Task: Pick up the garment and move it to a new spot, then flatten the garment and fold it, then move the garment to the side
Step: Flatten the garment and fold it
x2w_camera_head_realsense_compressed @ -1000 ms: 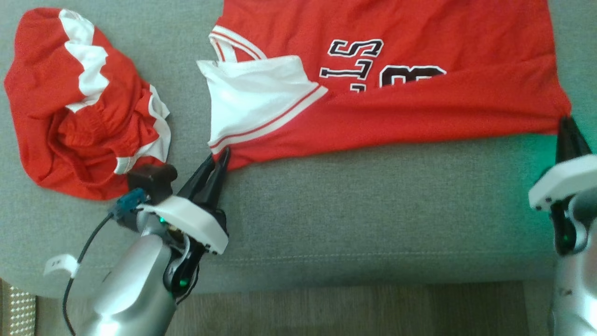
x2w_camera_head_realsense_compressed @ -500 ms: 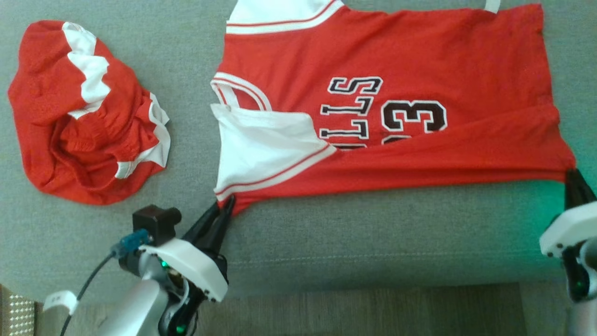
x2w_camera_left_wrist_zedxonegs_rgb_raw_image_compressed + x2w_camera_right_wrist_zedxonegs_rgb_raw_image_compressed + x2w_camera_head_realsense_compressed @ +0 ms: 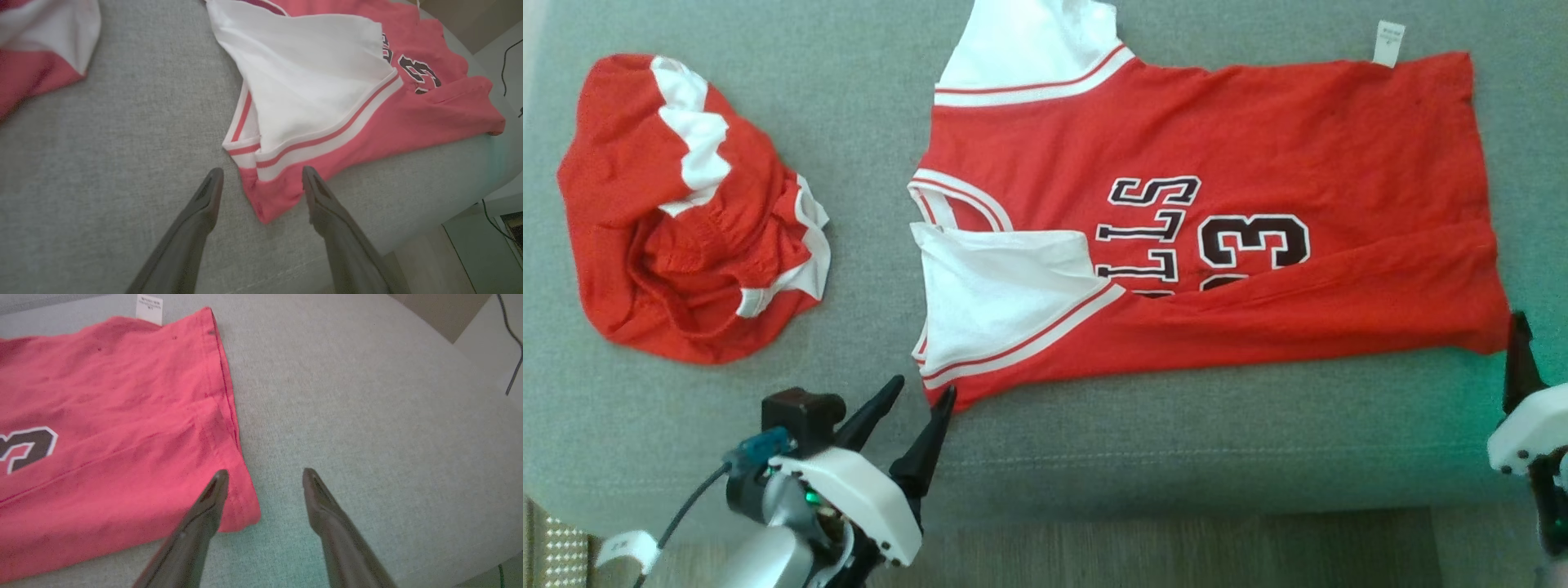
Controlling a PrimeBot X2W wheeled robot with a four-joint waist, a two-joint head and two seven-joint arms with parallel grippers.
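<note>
Grey woven cushion [image 3: 1176, 441] carries everything. To the robot's left a crumpled red and white bundle of cloth [image 3: 686, 212] lies well apart from the jersey [image 3: 1258, 147], with a bare grey strip between them. Nothing lies on the jersey or across either gripper's way.

The jersey is spread sideways across the cushion, red with black white-edged lettering and numerals, its neck end to the left and its hem to the right. One white sleeve [image 3: 1005, 302] with red stripes is folded over onto the chest, and a long crease runs along the lower body. A small white label [image 3: 1387, 42] sticks out at the far hem corner.

The left gripper [image 3: 924, 386] stands wide apart and grips nothing; its fingertips flank the near sleeve-side corner, which lies loose on the cushion. The right gripper [image 3: 265, 471] is also spread and empty, one finger over the near hem corner, the other over bare cushion.

Bare fabric runs along the jersey's near side up to the cushion's front seam, with wooden floor [image 3: 1176, 547] beyond. More clear cushion lies right of the hem.
</note>
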